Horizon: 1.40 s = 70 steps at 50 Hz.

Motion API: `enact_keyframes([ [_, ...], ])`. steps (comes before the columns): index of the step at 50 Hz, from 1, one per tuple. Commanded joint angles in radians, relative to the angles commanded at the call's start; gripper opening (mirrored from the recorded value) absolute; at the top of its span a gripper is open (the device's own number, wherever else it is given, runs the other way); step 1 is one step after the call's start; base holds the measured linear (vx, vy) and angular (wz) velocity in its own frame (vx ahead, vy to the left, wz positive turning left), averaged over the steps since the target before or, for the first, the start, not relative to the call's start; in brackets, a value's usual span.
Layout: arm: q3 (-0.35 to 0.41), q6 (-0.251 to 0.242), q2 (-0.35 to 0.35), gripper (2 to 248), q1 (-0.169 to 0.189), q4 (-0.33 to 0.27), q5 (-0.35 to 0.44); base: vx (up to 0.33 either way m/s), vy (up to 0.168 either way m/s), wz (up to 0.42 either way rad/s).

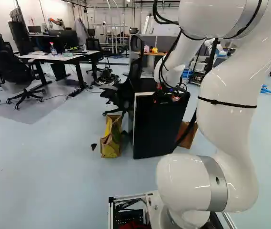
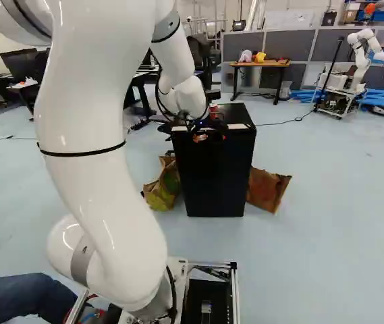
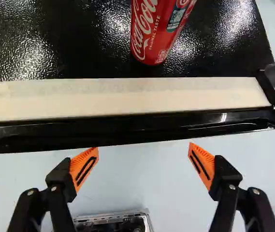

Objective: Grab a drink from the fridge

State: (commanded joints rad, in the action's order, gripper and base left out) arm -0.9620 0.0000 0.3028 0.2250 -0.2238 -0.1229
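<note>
My gripper (image 2: 208, 136) is at the upper front of a small black fridge (image 2: 217, 179), which also shows in the left base view. Seen from the wrist, the gripper (image 3: 143, 163) stands open, its orange pads wide apart with nothing between them, just short of the fridge's edge. A red drink can (image 3: 157, 30) stands on the fridge's textured black top (image 3: 84, 41), beyond a cream strip (image 3: 127, 94) and ahead of the gripper, slightly off its midline. In the right base view, a bit of red from the can (image 2: 213, 108) shows behind the gripper.
Paper bags stand on both sides of the fridge, a yellow-green one (image 1: 110, 140) and a brown one (image 2: 266, 190). A black office chair (image 1: 124, 90) is close behind it. Desks (image 1: 61, 57) stand farther back, and another robot (image 2: 350, 71) is at the far right.
</note>
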Motion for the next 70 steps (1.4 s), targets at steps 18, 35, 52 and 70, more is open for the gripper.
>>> enact_keyframes([
  [18, 0.073, 0.0, -0.06, 247, 0.011, 0.0, 0.0, 0.0, 0.0, 0.0],
  [35, 0.159, 0.0, -0.133, 247, 0.025, 0.0, 0.036, 0.0, 0.0, 0.0],
  [52, 0.209, 0.0, -0.177, 247, 0.032, 0.0, 0.136, 0.0, 0.0, 0.0],
  [70, 0.209, 0.0, -0.177, 247, 0.032, 0.004, 0.293, 0.0, 0.0, 0.0],
])
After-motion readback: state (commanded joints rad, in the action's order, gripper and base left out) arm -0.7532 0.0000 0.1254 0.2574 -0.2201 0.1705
